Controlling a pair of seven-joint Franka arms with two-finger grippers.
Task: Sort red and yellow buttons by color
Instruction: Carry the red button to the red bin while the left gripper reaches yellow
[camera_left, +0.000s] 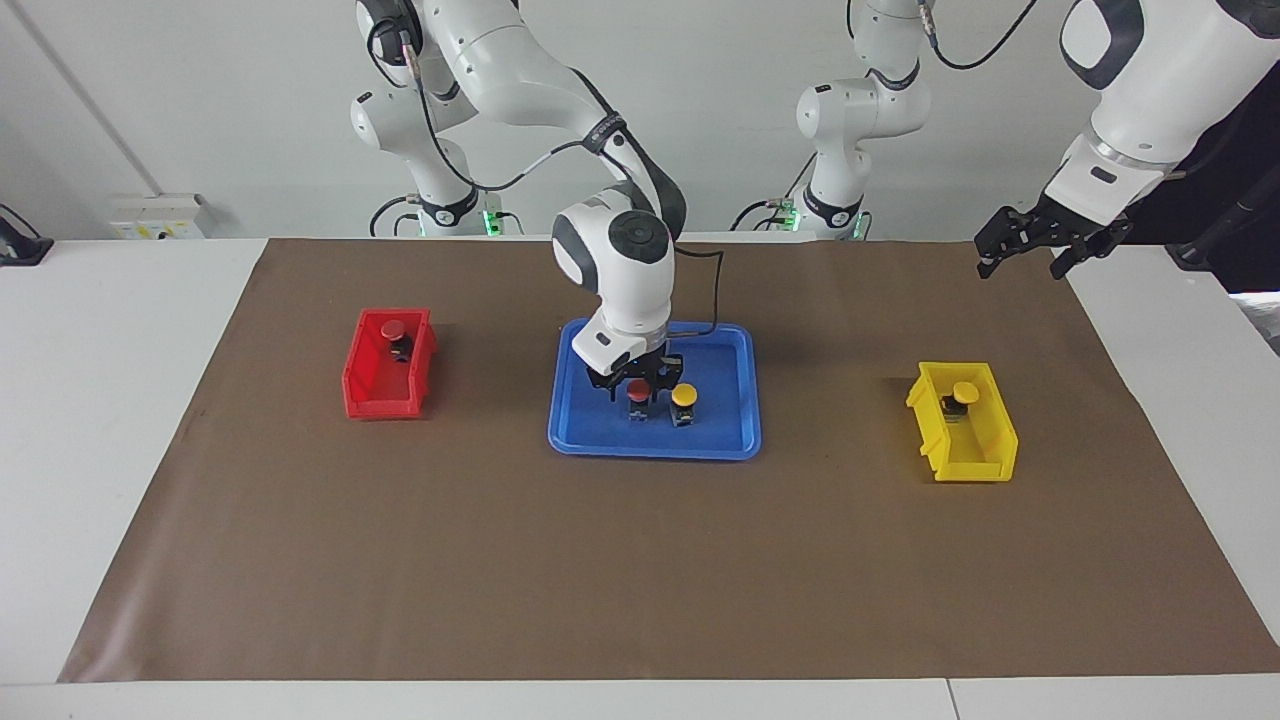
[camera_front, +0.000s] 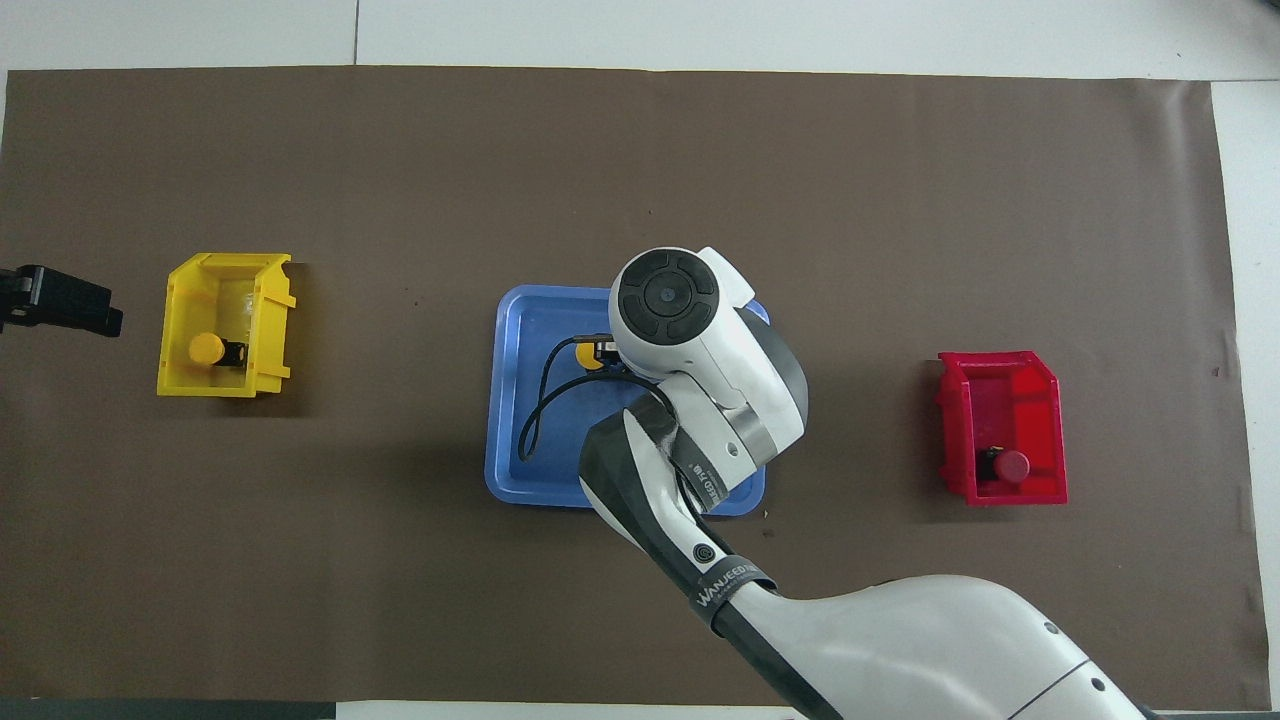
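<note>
In the blue tray (camera_left: 655, 450) a red button (camera_left: 637, 389) and a yellow button (camera_left: 684, 395) stand side by side. My right gripper (camera_left: 637, 397) is down in the tray, closing on the red button's cap. From overhead the right arm's wrist hides that red button, and only an edge of the yellow button (camera_front: 588, 357) shows. A second red button (camera_left: 393, 329) lies in the red bin (camera_left: 385, 402). A second yellow button (camera_left: 964, 392) lies in the yellow bin (camera_left: 975, 460). My left gripper (camera_left: 1022, 262) waits open, raised over the middle of the mat's edge at the left arm's end.
The tray sits mid-mat on the brown mat (camera_left: 500, 560). The red bin (camera_front: 1003, 494) is at the right arm's end and the yellow bin (camera_front: 280, 330) at the left arm's end. A black cable (camera_front: 535, 420) loops over the tray.
</note>
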